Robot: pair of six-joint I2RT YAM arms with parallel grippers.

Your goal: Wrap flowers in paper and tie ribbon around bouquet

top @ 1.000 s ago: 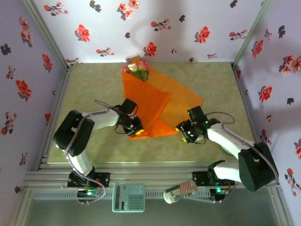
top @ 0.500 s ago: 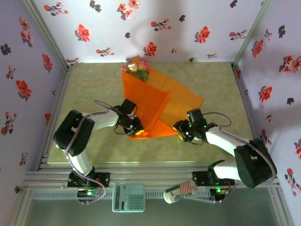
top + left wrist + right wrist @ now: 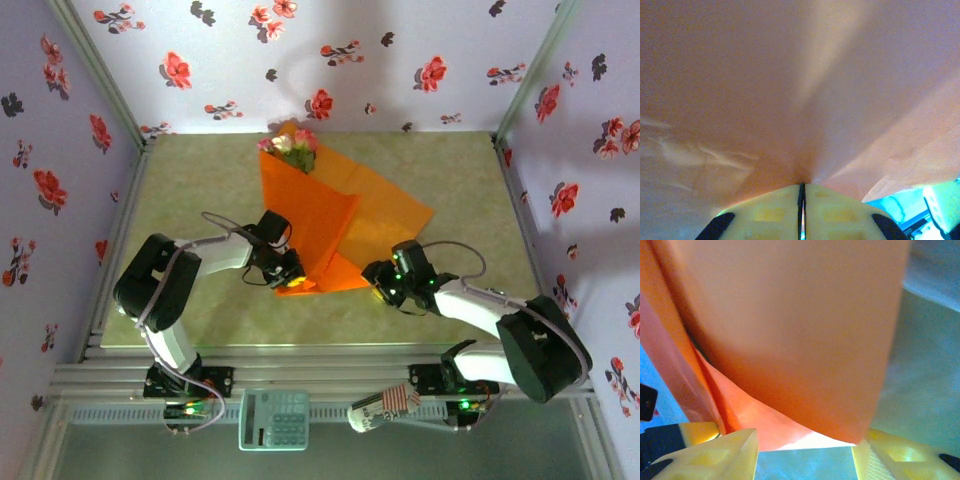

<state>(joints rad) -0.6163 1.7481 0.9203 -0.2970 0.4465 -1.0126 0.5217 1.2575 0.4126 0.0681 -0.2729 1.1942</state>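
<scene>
— Where's the paper?
— Lying on the bench, one side folded over itself. The flowers sit at its far corner, heads poking past the edge.
— And the left hand?
— At the paper's near-left edge, clenched on a pinch of it. Up close its fingers press together and orange sheet fans out from them.
— The right hand?
— At the paper's near-right corner, released: fingers apart, with the corner hanging between them.
</scene>
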